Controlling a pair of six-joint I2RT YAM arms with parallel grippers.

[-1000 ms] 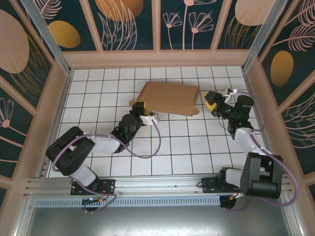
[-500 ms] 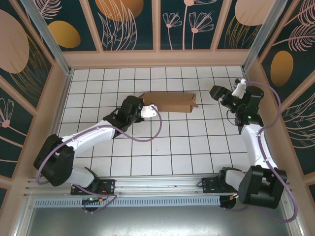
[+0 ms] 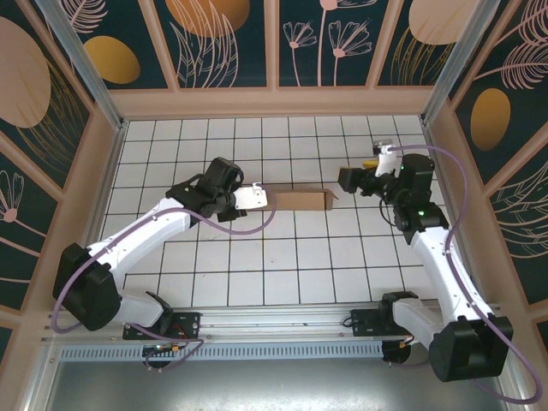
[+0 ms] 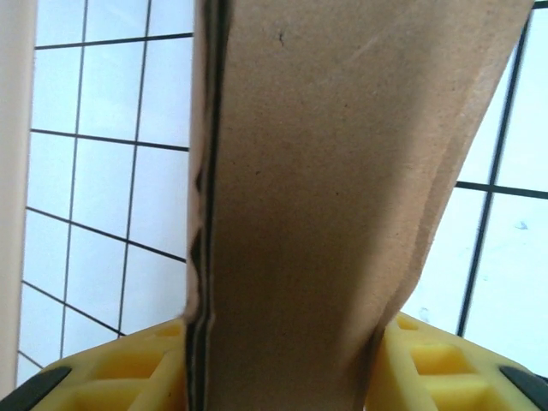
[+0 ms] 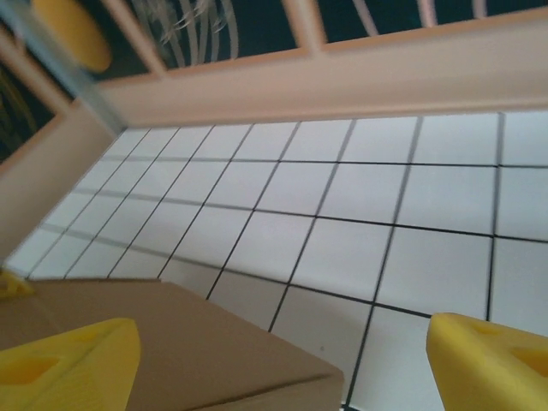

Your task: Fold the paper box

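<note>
The paper box (image 3: 295, 199) is a partly opened brown cardboard box held up on edge, so from the top external view it reads as a narrow strip about three tiles long. My left gripper (image 3: 254, 198) is shut on its left end. In the left wrist view the cardboard (image 4: 325, 171) runs up between the yellow fingers (image 4: 111, 385), with its layered edge on the left. My right gripper (image 3: 349, 180) hangs open just off the box's right end. In the right wrist view a box corner (image 5: 171, 351) lies low between the spread yellow fingers (image 5: 492, 360), apart from both of them.
The white tiled floor (image 3: 282, 257) is fenced by tan walls at the back (image 3: 274, 101) and on the right (image 3: 445, 163). The right arm's cable (image 3: 467, 197) loops close to the right wall. Open floor lies in front of the box.
The left arm has stretched out and turned the box from a tilted, broad face up to standing on edge. The right gripper has turned near the box's right end.
</note>
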